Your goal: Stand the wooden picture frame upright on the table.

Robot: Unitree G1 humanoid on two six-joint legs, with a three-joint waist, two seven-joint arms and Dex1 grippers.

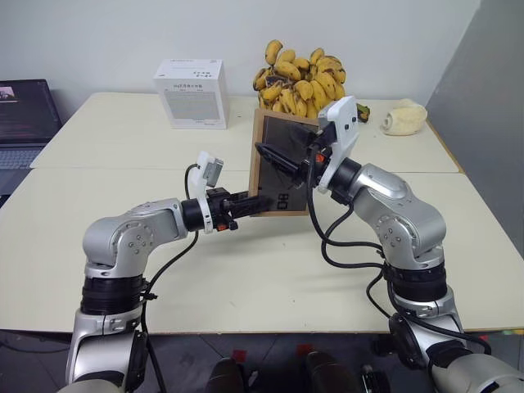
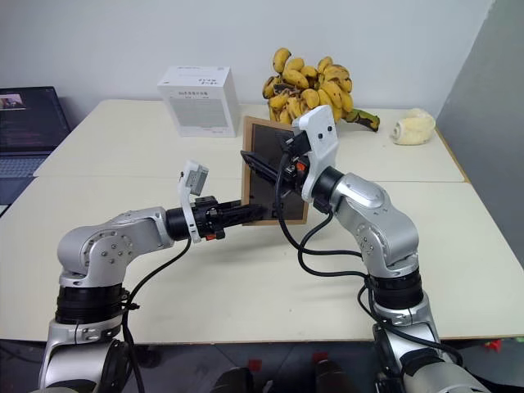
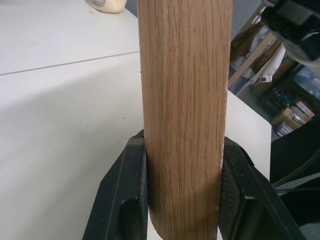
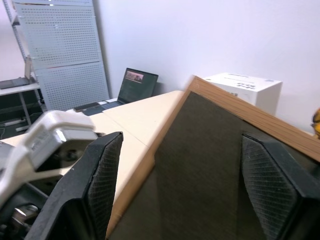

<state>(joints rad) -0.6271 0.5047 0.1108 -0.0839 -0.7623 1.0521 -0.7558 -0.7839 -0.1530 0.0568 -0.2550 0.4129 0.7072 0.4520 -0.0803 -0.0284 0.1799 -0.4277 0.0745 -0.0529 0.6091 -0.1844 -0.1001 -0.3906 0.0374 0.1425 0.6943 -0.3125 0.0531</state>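
The wooden picture frame (image 1: 282,135) is held upright over the middle of the table (image 1: 123,205), its dark grey back panel turned toward me. My left gripper (image 1: 250,203) is shut on its lower left wooden edge (image 3: 185,100), one black finger (image 3: 125,200) on each face. The frame's bottom edge is clear of the tabletop. My right gripper (image 4: 185,165) is open just in front of the back panel (image 4: 210,150), with its fingers (image 4: 100,185) spread wide and nothing gripped.
A large bunch of bananas (image 1: 299,78) sits right behind the frame. At the back left stands a white box (image 1: 192,92), and a laptop (image 1: 24,115) lies at the far left. A pale lumpy object (image 1: 405,117) rests at the back right. A seam (image 1: 123,168) crosses the tabletop.
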